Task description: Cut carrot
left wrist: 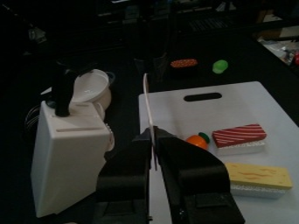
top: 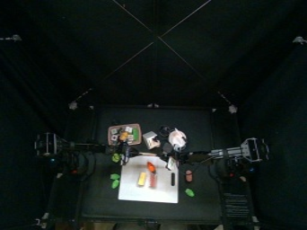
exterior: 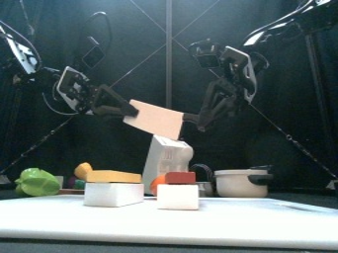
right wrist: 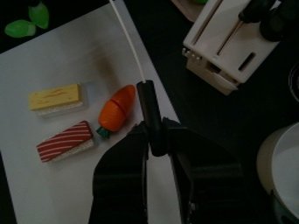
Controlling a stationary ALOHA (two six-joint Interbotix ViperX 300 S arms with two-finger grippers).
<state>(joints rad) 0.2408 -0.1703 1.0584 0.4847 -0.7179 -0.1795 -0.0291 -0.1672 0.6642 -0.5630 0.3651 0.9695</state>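
A wide pale knife (exterior: 158, 118) hangs in the air above the knife block (exterior: 166, 156), held from both sides. My left gripper (exterior: 126, 110) is shut on the blade (left wrist: 146, 101), which shows edge-on between its jaws. From the other side my right gripper (exterior: 197, 121) is shut on the black handle (right wrist: 145, 98). The carrot (right wrist: 115, 110), short and orange with a green tip, lies on the white cutting board (right wrist: 70, 61) below the knife. It also shows as the carrot (left wrist: 200, 139) and, low on the board, the carrot (exterior: 157, 183).
On the board (left wrist: 187, 118) lie a red-topped block (left wrist: 240, 135) and a yellow-topped block (left wrist: 258, 176). The white knife block (left wrist: 65, 153) stands behind it. A short, oval orange-red piece (left wrist: 184, 63), a green piece (left wrist: 219, 65), a green vegetable (exterior: 38, 181) and a pot (exterior: 242, 182) sit around.
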